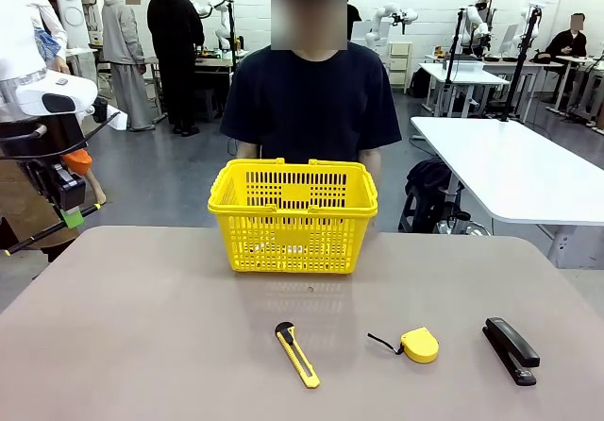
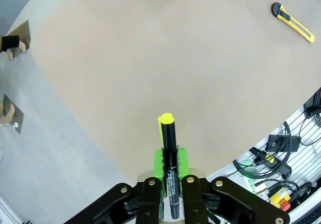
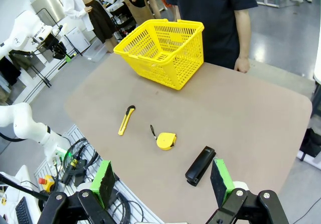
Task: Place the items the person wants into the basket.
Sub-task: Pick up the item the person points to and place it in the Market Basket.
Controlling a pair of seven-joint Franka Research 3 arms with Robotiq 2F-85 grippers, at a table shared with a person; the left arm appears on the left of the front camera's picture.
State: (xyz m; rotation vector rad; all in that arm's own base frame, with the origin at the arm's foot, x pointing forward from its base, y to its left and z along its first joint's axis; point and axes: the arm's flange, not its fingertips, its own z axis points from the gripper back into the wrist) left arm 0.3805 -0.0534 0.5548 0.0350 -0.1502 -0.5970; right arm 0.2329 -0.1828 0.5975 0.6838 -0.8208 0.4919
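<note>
Viewing along the wrist, left jaws clamp the yellow-tipped pen (image 2: 169, 163); right jaws gape wide, empty.

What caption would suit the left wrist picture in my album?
Left gripper clamping a thin black pen with yellow tip above a beige table, yellow-black box cutter beyond.

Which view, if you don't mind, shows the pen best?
The left wrist view: the pen, clamped in the left gripper, is close, yellow tip clear. The front view gives a thin dark stick; the right wrist view leaves it too small.
</note>
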